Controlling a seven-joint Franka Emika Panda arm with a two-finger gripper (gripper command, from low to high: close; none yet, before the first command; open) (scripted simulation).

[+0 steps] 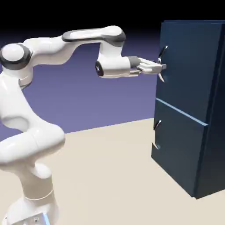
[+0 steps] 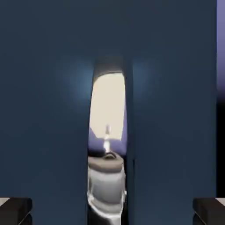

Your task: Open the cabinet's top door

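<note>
Exterior view. The gripper (image 1: 161,67) reaches level toward the cabinet (image 1: 193,101), its tips at the curved silver handle (image 1: 163,55) of the top door (image 1: 184,70). The handle's long axis runs upright, crossing the jaws' line of reach; it extends above and below the tips. Whether the tips touch it cannot be told here. The door appears shut, flush with the lower panel (image 1: 176,140). The cabinet stands on the floor (image 1: 110,176).

Hand view. The handle (image 2: 108,145) fills the middle, straight ahead, upright, mirror-bright against the dark door face (image 2: 48,110). The two fingertips (image 2: 15,210) sit wide at either bottom corner, well apart from the handle: jaws spread, grasping nothing. Closing around the handle is probably next.
</note>
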